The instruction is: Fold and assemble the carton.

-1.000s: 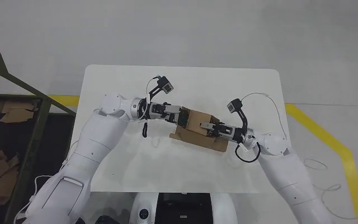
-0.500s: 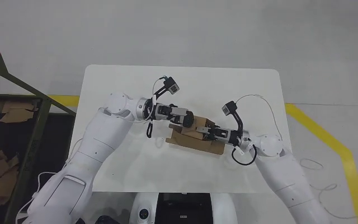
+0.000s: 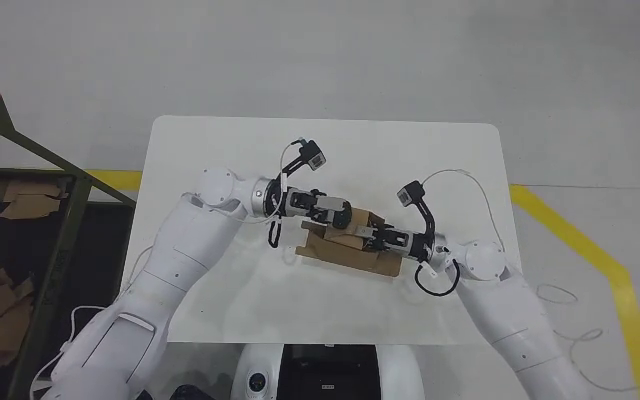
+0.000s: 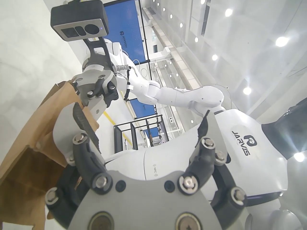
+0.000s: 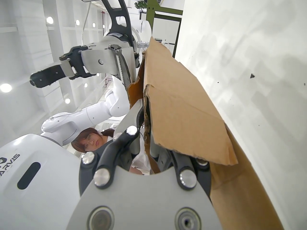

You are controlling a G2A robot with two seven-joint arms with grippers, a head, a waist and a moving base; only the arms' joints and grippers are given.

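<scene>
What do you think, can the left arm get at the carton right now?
Probably yes: the left gripper is open with one finger right beside the carton and nothing between them. The right gripper grips that carton nearby, so room looks tight.

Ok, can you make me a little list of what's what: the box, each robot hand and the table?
carton: brown cardboard, partly folded, near the middle of the table, between the two hands
left hand: open, one finger at the carton's flap
right hand: shut on the carton's edge
table: white
task: folding not finished, flaps not yet closed
</scene>
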